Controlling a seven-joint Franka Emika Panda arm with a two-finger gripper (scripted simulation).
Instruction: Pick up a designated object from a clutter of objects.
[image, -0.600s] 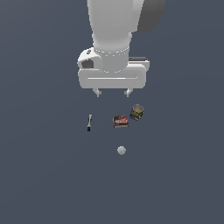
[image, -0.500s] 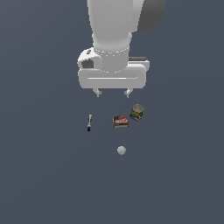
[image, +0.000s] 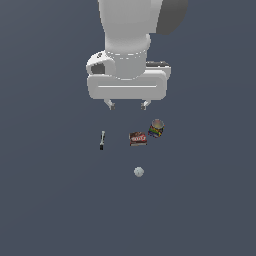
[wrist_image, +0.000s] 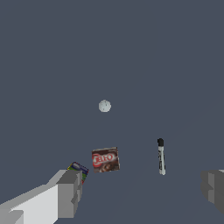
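- Dark brown-red, with a red-and-white label, the small flat box (image: 138, 139) lay on the plain grey-blue floor (image: 210, 200), its edges clear of everything around it.
- A multicoloured can (image: 156, 128) stood just beside the box on the exterior view's right, a narrow strip of floor showing between them.
- The white-grey ball (image: 139, 172) sat alone, nearer the exterior camera than the box and well apart from it.
- The slim black-and-white stick-like tool (image: 102, 140) lay on the exterior view's left of the box, with open floor between the two.
- The white gripper (image: 127, 105) hung above the cluster, jaws spread wide and holding nothing; its fingertips (image: 109, 105) touched no object.
- In the wrist view the box (wrist_image: 105, 159) and the tool (wrist_image: 161, 156) lay between the two spread fingers (wrist_image: 70, 192), and the can (wrist_image: 78, 169) was partly hidden behind one finger.
- Bare floor surrounded the four items on every side.
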